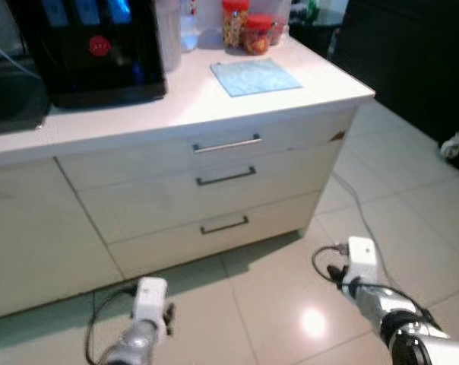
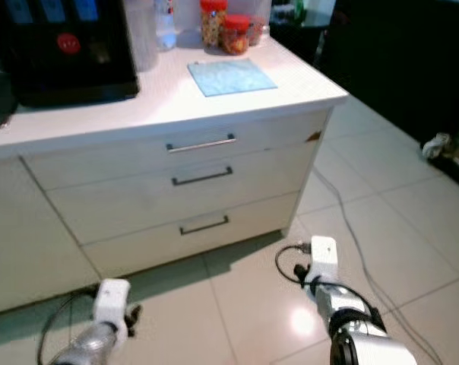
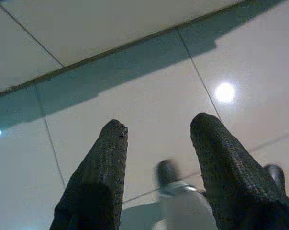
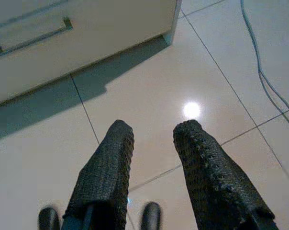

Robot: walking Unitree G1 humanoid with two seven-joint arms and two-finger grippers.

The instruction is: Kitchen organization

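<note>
Left eye view: white three-drawer cabinet [image 1: 214, 190] with bar handles; left claw [image 3: 156, 139] and right claw [image 4: 151, 139] parted, empty.

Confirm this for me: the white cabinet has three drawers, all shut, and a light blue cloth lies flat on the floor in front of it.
One thing is off. The light blue cloth lies flat on the white countertop, near the red-lidded jars, not on the floor; the left eye view shows it. The rest holds: the white cabinet has three drawers, all shut.
</note>
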